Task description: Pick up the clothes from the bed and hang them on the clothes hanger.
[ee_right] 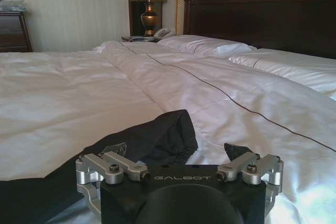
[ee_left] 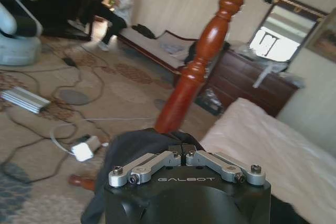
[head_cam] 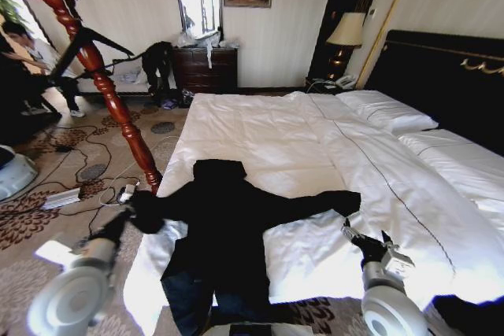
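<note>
Bed (head_cam: 315, 147): took up most of the room ahead of the robot, white duvet with a thin dark seam, white pillows (head_cam: 386, 109) up against the black headboard (head_cam: 441, 76).

Jacket (head_cam: 228, 226): lay flat on the bed's near side, sleeves spread out to both sides, collar pointing toward the far wall, lower hem hanging off the bed's near edge.

Left gripper (head_cam: 144, 208): was at the bed's near left corner, fingers drawn together on the jacket's left sleeve end (the left wrist view had black cloth bunched right in front of the closed links (ee_left: 157, 148)).

Right gripper (head_cam: 364, 240): hovered low over the duvet by the bed's near edge, just beside the jacket's right cuff (ee_right: 170, 137). Fingers spread wide, nothing between them.

Coat stand (head_cam: 98, 76): red turned-wood post, standing on the carpet just off the bed's left side, close to the left gripper.

Hanger (head_cam: 98, 37): thin black, up on the stand, well apart from the jacket.

Lamp (head_cam: 345, 33): sat on the nightstand beside the headboard.

Floor stuff: cables and a white power strip (ee_left: 84, 149) on the carpet left of the bed.
</note>
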